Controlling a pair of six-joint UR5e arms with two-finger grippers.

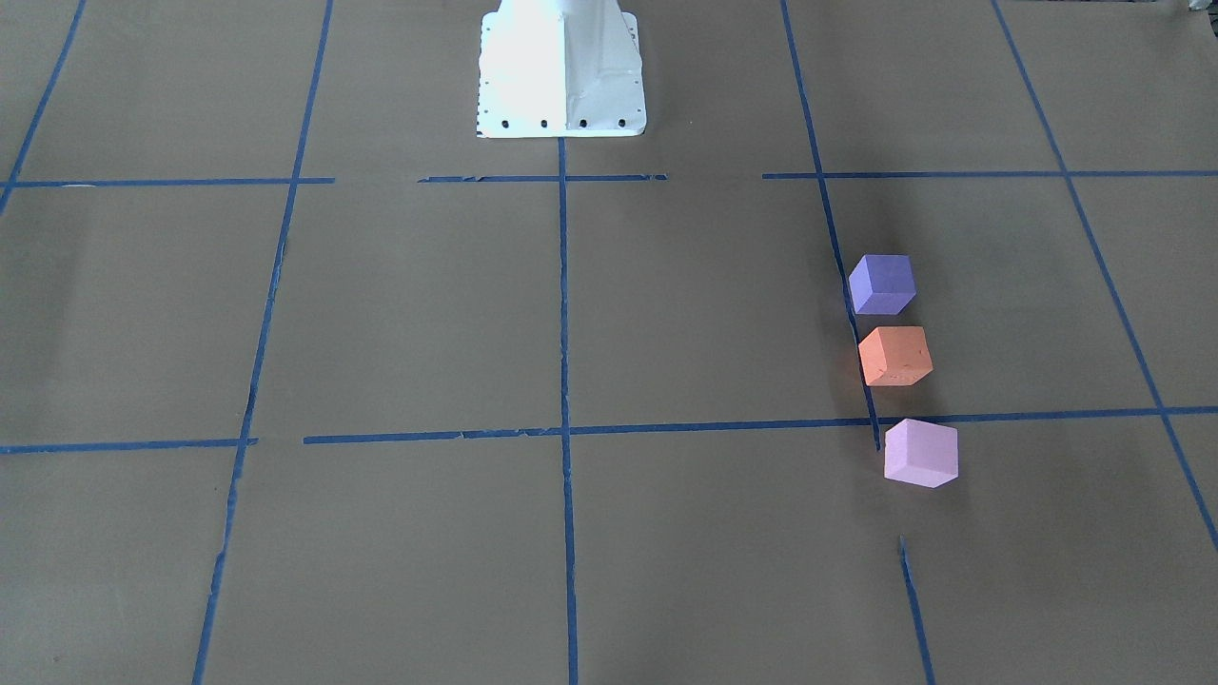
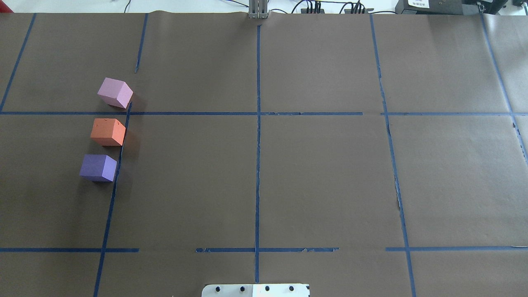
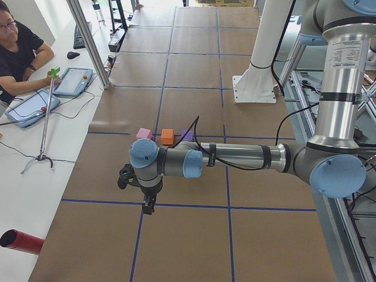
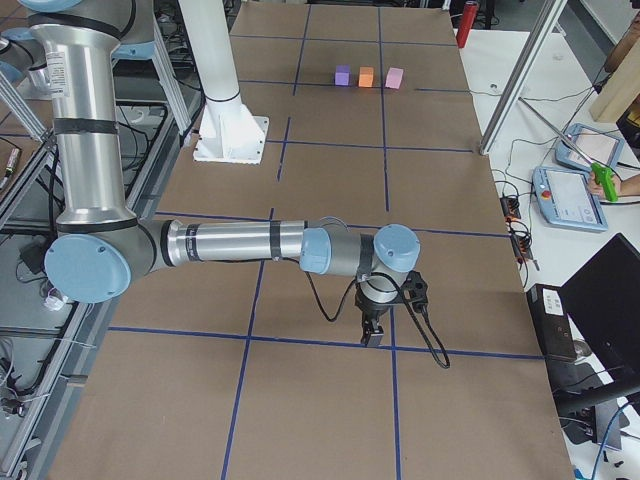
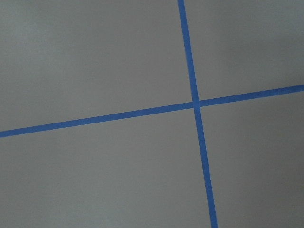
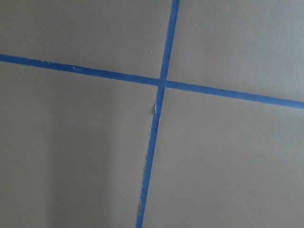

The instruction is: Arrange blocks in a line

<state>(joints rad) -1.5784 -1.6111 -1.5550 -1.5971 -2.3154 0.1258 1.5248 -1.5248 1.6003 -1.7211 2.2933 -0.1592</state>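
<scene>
Three blocks stand in a row along a blue tape line on the robot's left side of the table: the dark purple block (image 2: pixel 98 167) nearest the robot, the orange block (image 2: pixel 108 131) in the middle, the pale pink block (image 2: pixel 115 93) farthest. They also show in the front view as purple (image 1: pixel 882 283), orange (image 1: pixel 894 356) and pink (image 1: pixel 920 453). My left gripper (image 3: pixel 148 205) shows only in the left side view, hanging over the table well away from the blocks; I cannot tell whether it is open or closed. My right gripper (image 4: pixel 372 335) shows only in the right side view, far from the blocks; I cannot tell whether it is open or closed.
The white robot base (image 1: pixel 561 71) stands at the table's middle. Brown paper with a blue tape grid (image 2: pixel 258 144) covers the table. A red cylinder (image 3: pixel 22 241) lies off the table's left end. An operator (image 3: pixel 14 53) sits beside tablets. Both wrist views show only paper and tape.
</scene>
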